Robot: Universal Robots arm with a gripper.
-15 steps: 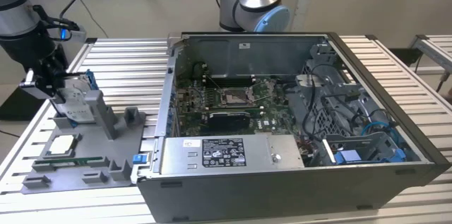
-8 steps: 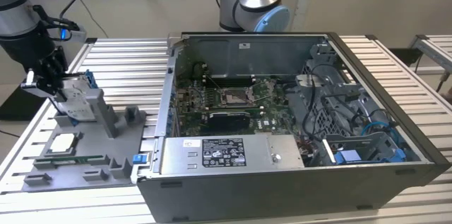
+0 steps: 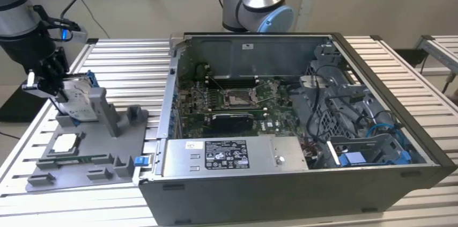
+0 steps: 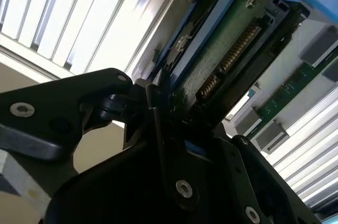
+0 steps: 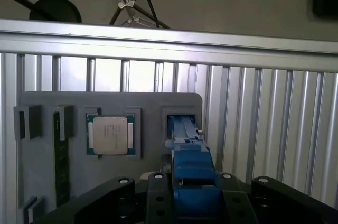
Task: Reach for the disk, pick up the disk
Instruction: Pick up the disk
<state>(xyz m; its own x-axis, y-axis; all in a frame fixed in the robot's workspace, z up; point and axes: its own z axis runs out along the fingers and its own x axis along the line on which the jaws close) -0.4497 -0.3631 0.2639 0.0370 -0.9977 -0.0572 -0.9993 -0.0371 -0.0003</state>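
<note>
Hardware on the slatted aluminium table (image 3: 122, 50) counts out as one open computer case (image 3: 286, 200), one grey fixture plate (image 3: 100, 149), one disk (image 3: 77, 103), one square chip (image 3: 66, 142) and one memory stick (image 3: 79, 159); two robot arms show in the exterior view, one at its left carrying the gripper (image 3: 53, 90), the other (image 3: 258, 7) behind the case. The exterior view shows the disk upright at the plate's end farther from the camera, white label showing, with the gripper at its upper edge; whether its lower edge sits in the slot or clear of it cannot be told. The first wrist view looks along the disk's blue rail into a rectangular pocket of the plate; the chip sits in the pocket beside it, and the memory stick lies in a groove beyond. The second wrist view shows the disk's green circuit-board underside and connector pins, with the black fingers (image 4: 161, 129) against its edge; the gripper is clamped on the disk. The case holds a motherboard (image 3: 275, 114), a labelled power supply (image 3: 222, 154) and a blue caddy piece (image 3: 354, 160).
</note>
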